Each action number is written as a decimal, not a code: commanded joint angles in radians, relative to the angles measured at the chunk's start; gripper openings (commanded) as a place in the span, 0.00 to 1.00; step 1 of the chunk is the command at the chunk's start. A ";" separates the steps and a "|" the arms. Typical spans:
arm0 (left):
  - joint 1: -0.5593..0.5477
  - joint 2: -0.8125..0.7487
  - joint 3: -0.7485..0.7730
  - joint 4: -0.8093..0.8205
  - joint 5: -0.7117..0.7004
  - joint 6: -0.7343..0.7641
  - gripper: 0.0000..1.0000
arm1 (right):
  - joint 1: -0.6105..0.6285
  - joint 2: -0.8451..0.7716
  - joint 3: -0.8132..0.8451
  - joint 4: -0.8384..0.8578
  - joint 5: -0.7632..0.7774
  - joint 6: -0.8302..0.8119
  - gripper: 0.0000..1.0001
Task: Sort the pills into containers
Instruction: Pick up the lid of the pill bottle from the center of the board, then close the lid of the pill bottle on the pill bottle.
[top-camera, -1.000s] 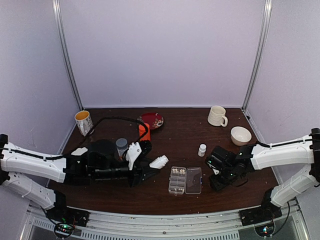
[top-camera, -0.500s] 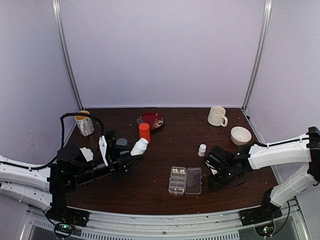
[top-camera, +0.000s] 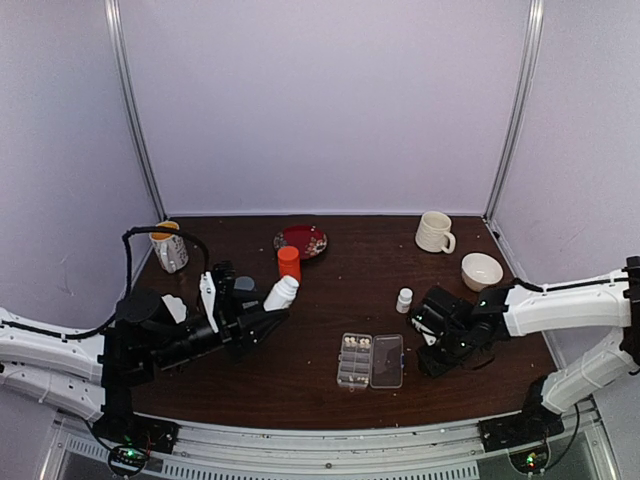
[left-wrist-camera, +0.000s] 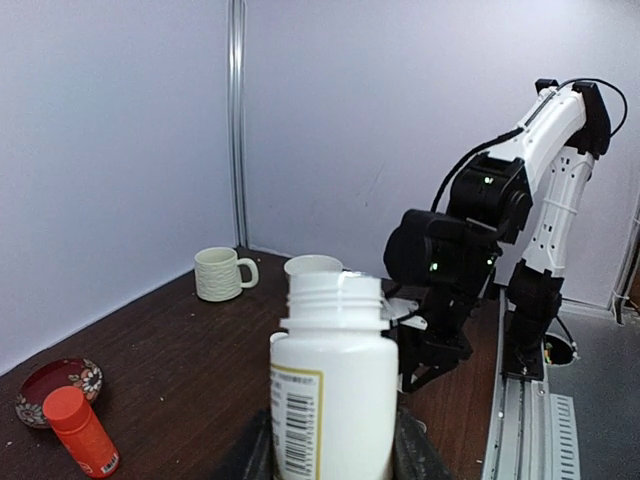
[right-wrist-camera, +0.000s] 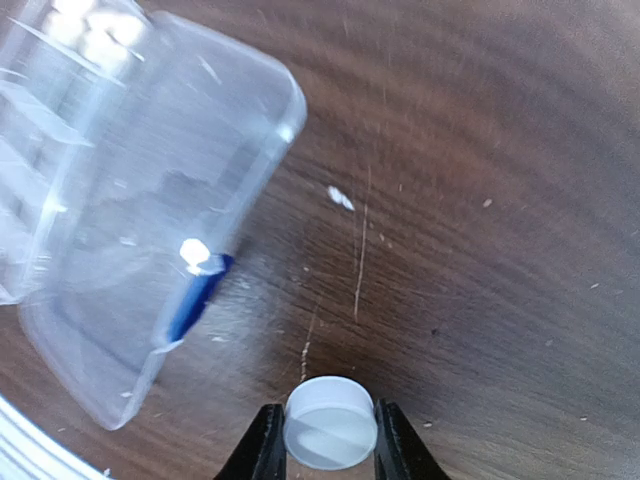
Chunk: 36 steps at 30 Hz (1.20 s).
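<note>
Organiser box (top-camera: 370, 361) lies open on the table (top-camera: 330, 395). Its clear lid (top-camera: 387, 361) is folded out flat to the right of the compartments (top-camera: 353, 372). Pills (top-camera: 355, 343) show as whitish pellets in the compartments at the box's far end. The contents of the nearer compartments are too small to read from the top view.

Right gripper (right-wrist-camera: 330, 445) sits low over the table just right of the lid. Its fingers are clenched on a white cap (right-wrist-camera: 330, 420), one finger on each side. A tiny white speck (right-wrist-camera: 341, 198) lies on bare wood beyond the cap, beside the lid's corner — cannot tell whether it is a pill or a crumb.

Left gripper (top-camera: 268, 312) is well to the left of the box and raised off the table. Its fingers are clamped on the lower body of a white bottle (left-wrist-camera: 335, 390). The bottle is uncapped, with its threaded neck open and a barcode label on its side. From the top view it is tilted, with the mouth pointing up and away from the arm.

Other items, placed from the box:
- Small white bottle (top-camera: 404, 300) stands upright beyond the far right corner, apart from the box.
- Orange bottle (top-camera: 289, 263) stands upright behind and to the left, just past the mouth of the held bottle.
- Red plate (top-camera: 302, 241) lies farther back than the orange bottle.
- Cream mug (top-camera: 434, 232) and bowl (top-camera: 482, 271) stand behind and to the right, well apart from the box.
- Mug with a yellow interior (top-camera: 168, 246) stands far to the left at the back — the item farthest from the box.
</note>
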 joint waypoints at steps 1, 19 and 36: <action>0.007 0.038 0.029 0.077 0.069 0.018 0.00 | -0.006 -0.173 0.072 -0.028 -0.044 -0.074 0.18; 0.007 0.247 0.281 -0.051 0.448 -0.024 0.00 | 0.096 -0.481 0.257 0.323 -0.623 -0.383 0.09; 0.007 0.288 0.352 -0.154 0.506 -0.036 0.00 | 0.159 -0.312 0.423 0.247 -0.654 -0.532 0.09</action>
